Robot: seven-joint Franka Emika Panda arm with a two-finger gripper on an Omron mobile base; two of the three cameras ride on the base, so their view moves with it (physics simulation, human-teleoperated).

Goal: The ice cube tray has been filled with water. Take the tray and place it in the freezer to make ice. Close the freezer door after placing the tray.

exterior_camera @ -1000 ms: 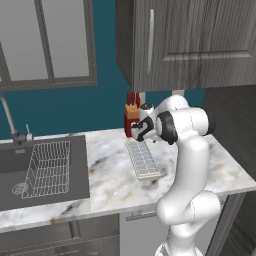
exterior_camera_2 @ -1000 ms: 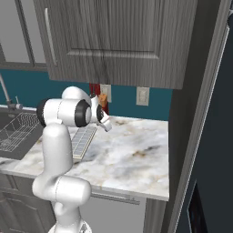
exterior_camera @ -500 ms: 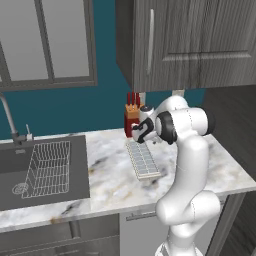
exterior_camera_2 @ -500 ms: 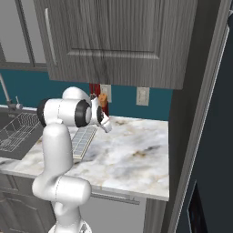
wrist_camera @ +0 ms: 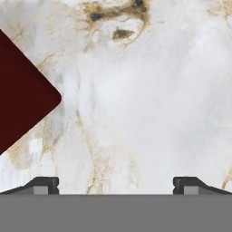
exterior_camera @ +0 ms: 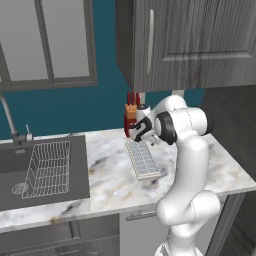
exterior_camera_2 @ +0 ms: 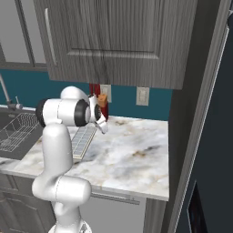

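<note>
The ice cube tray lies flat on the marble counter, a pale grid of small cells; from the right base it appears as a pale strip. My gripper hangs just above the tray's far end, beside the knife block, pointing down at the counter. From the right base the gripper shows past the tray's far end. In the hand view the fingertips stand wide apart, open and empty, over bare marble. The freezer door with its black panel fills the right edge.
A dark red knife block stands against the back wall, its corner showing at the left of the hand view. A sink with a wire dish rack lies to the left. Grey cabinets hang overhead.
</note>
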